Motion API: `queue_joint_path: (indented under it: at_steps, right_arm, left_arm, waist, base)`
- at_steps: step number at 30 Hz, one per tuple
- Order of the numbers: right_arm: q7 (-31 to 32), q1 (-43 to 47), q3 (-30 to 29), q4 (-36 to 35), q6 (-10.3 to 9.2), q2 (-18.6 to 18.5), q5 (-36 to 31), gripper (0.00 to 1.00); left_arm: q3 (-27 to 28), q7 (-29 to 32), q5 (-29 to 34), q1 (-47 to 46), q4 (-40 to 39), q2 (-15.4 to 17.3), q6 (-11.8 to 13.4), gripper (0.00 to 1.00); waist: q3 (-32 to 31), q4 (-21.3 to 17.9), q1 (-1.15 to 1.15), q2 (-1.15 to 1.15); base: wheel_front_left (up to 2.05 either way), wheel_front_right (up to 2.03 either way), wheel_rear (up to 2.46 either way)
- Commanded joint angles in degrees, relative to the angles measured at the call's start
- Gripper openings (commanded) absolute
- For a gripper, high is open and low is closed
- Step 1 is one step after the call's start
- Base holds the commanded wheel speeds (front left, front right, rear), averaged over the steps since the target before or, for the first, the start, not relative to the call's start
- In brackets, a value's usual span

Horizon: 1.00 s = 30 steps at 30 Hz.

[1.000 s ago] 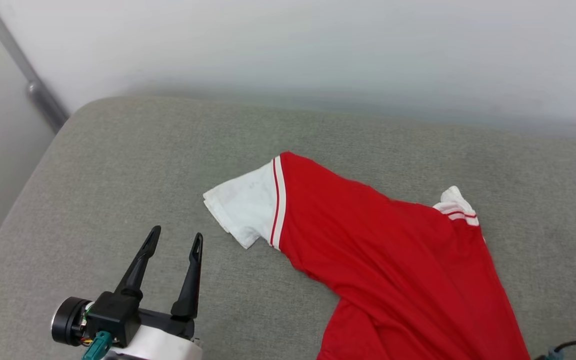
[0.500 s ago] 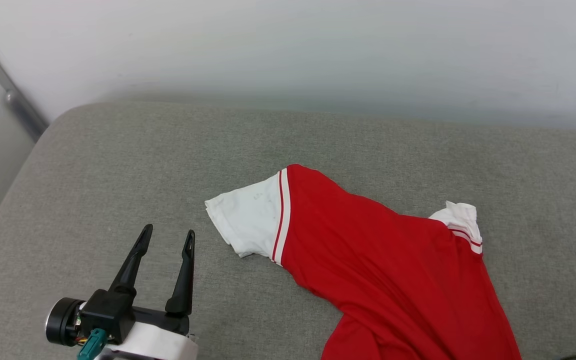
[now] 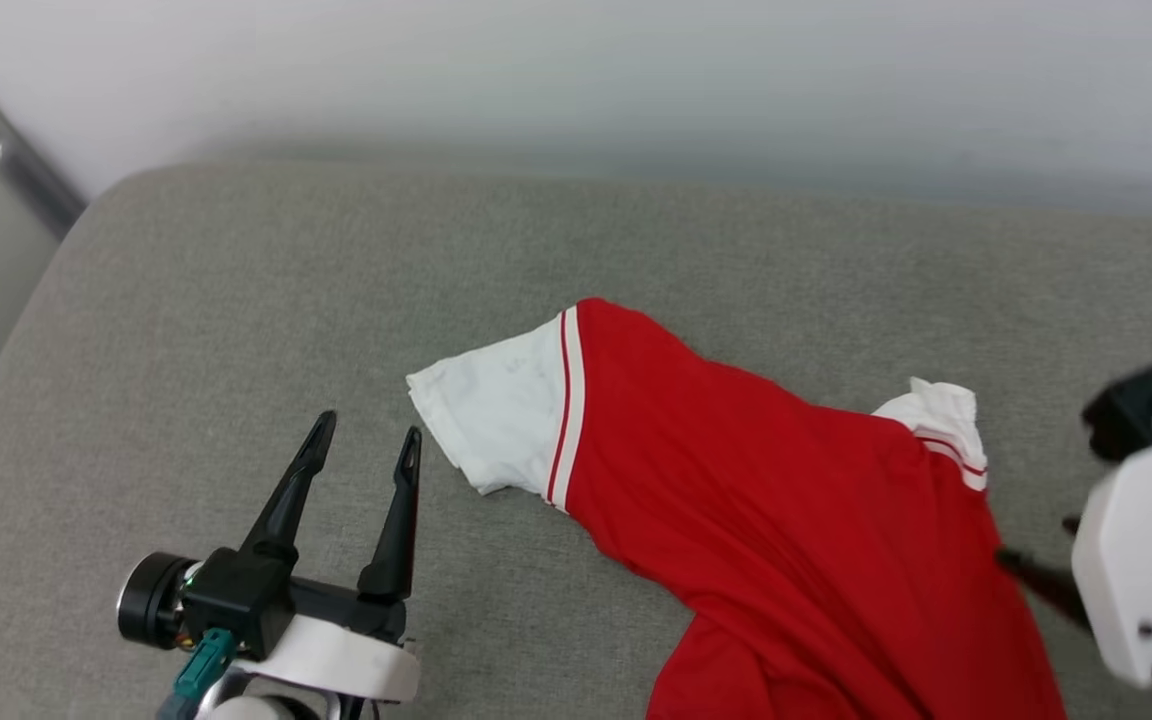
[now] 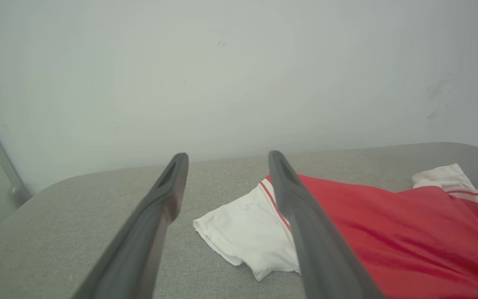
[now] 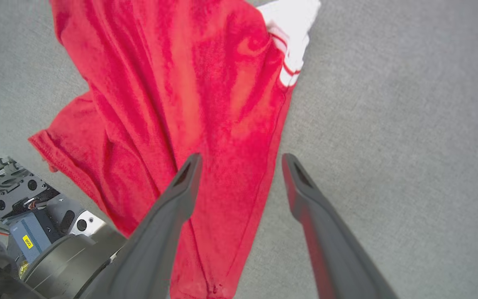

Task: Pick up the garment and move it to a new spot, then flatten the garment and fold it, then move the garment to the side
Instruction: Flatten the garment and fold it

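The garment point(image 3: 786, 520), a red T-shirt with white sleeves, lies crumpled on the grey cushion point(image 3: 236, 300). One sleeve point(image 3: 496, 420) is spread out to the left and the other point(image 3: 946, 420) is bunched at the far right. My left gripper point(image 3: 368, 430) hovers open to the left of the spread sleeve, holding nothing. In the left wrist view the white sleeve shows between the fingers, and the red cloth behind and right of the right finger. My right gripper point(image 5: 242, 160) is open above the garment's point(image 5: 189, 91) right edge, one finger over red cloth and one over cushion. Its white wrist housing point(image 3: 1126, 560) shows at the right edge.
A pale wall point(image 3: 576, 80) runs behind the cushion, with a metal rail point(image 3: 26, 170) at the far left. The cushion's rounded corner point(image 3: 106, 200) is at the back left. The robot's base point(image 5: 23, 216) shows under the garment's hem in the right wrist view.
My right arm has come into the head view at the right edge. The head view has shifted a little. The garment lies much as before, and the left gripper stays open.
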Motion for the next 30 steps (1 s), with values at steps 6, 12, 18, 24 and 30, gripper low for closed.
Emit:
queue_joint_path:
  at_steps: [6, 12, 18, 24, 30]
  right_arm:
    - [6.33, -18.62, 1.29, 12.05, -0.02, 1.64, -5.52, 1.00]
    - [8.71, -26.74, 2.19, 23.94, -0.02, 0.48, -9.82, 1.00]
    - [8.72, -27.89, 2.07, 31.30, -0.02, -0.07, -12.13, 1.00]
    - [8.53, -25.60, 1.49, 34.91, -0.02, -0.29, -12.77, 0.73]
    - [5.55, -26.18, 0.06, 34.81, -0.03, 1.29, -11.21, 0.00]
  left_arm:
    - [-2.30, -0.14, -0.13, -4.41, 0.41, -0.90, -0.23, 1.00]
    - [-3.37, -0.14, -0.44, -6.32, 0.92, -1.82, -0.30, 1.00]
    - [-4.01, -0.15, -0.77, -6.84, 1.25, -2.50, -0.33, 1.00]
    - [-4.26, -0.15, -0.89, -7.09, 1.39, -2.89, -0.35, 1.00]
    - [-3.62, -0.15, -0.56, -6.93, 1.86, -2.73, -0.36, 1.00]
  waist:
    - [6.20, 5.78, 0.00, 0.00]
    - [8.99, 10.18, 0.00, 0.00]
    - [10.64, 13.11, 0.00, 0.00]
    - [11.74, 14.49, 0.00, 0.00]
    - [11.05, 13.88, 0.00, 0.00]
  base:
    - [0.00, 0.00, 0.00]
    - [0.00, 0.00, 0.00]
    - [0.00, 0.00, 0.00]
    - [0.00, 0.00, 0.00]
    - [0.00, 0.00, 0.00]
